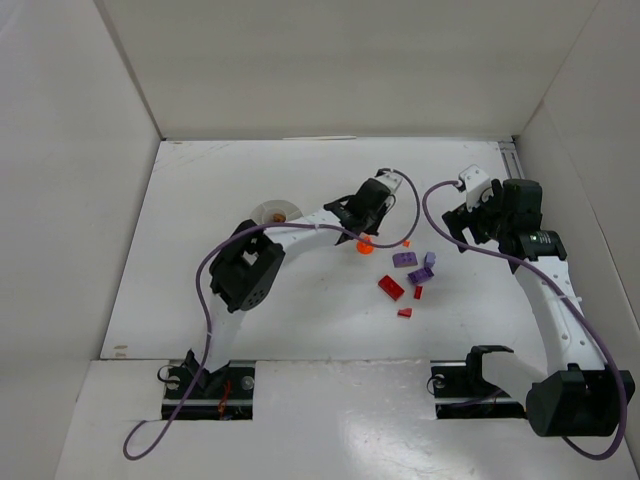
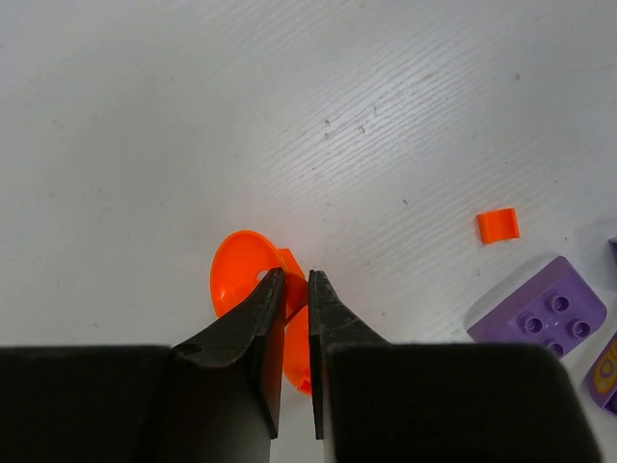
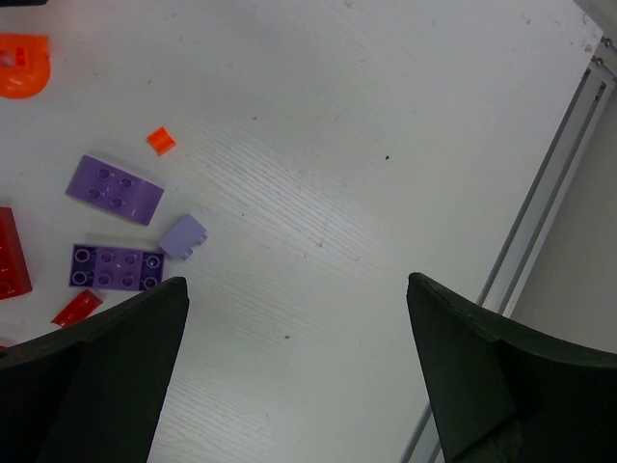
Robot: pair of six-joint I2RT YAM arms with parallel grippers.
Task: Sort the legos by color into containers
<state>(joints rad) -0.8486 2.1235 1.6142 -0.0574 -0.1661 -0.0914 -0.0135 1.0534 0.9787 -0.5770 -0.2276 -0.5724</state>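
Pinching a small orange lego (image 2: 241,270) in the nearly pressed-together left gripper (image 2: 296,280) at mid-frame in the top view, with the white dish (image 1: 277,212) left and slightly up of it, nearer this arm than the wide-spread, empty right gripper (image 3: 297,283).

Left wrist view: the near side of the orange ring piece (image 2: 239,272) is hidden behind the left gripper (image 2: 297,280), which is above it. The purple brick (image 2: 540,311) has its lower edge covered the same way. The printed purple piece (image 2: 608,362) is cut by the right edge, its mark unreadable.

Right wrist view: the red brick (image 3: 10,253) is cut by the left edge. The right gripper (image 3: 297,282), spread wide, runs off the bottom.

Top view: the dish (image 1: 263,212) is partly under the left arm. Its wedges and brownish contents are too small to tell.
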